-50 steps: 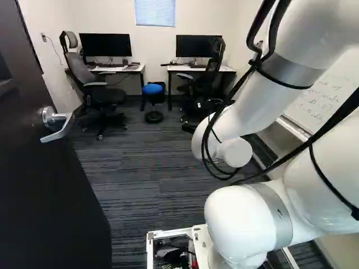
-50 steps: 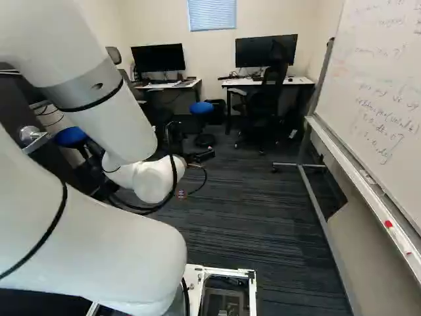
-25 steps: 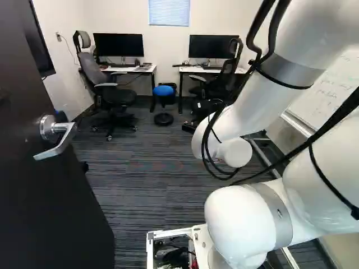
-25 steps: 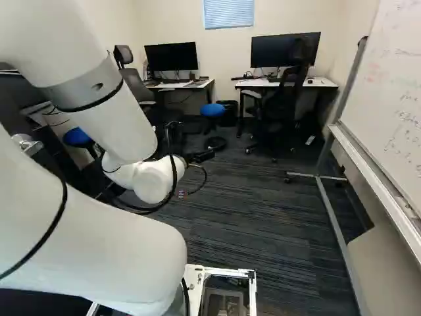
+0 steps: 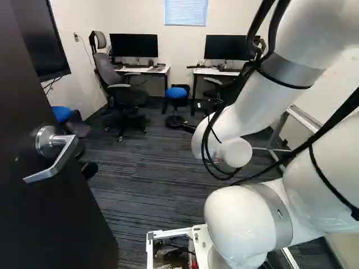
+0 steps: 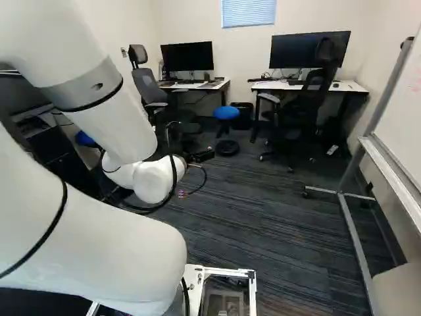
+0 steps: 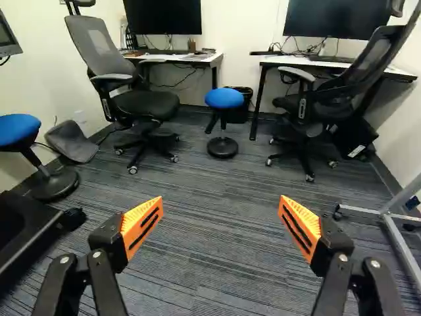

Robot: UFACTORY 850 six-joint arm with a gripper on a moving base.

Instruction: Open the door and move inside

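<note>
As the door (image 5: 56,218) stands open, handle (image 5: 64,156) near its edge, the fingers (image 7: 141,225) hang wide apart over the floor (image 7: 210,250)!

Blue stool (image 6: 225,113) between two desks (image 6: 352,86), black monitors (image 6: 187,57) on them, office chairs (image 6: 146,84), window blind (image 6: 248,12)

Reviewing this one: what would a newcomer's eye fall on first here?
Likely the bulky white arm filling the right of the left base view, opposite a dark open door with a silver lever handle. In the wrist view, the open orange-padded gripper and, beyond it, a blue stool.
</note>
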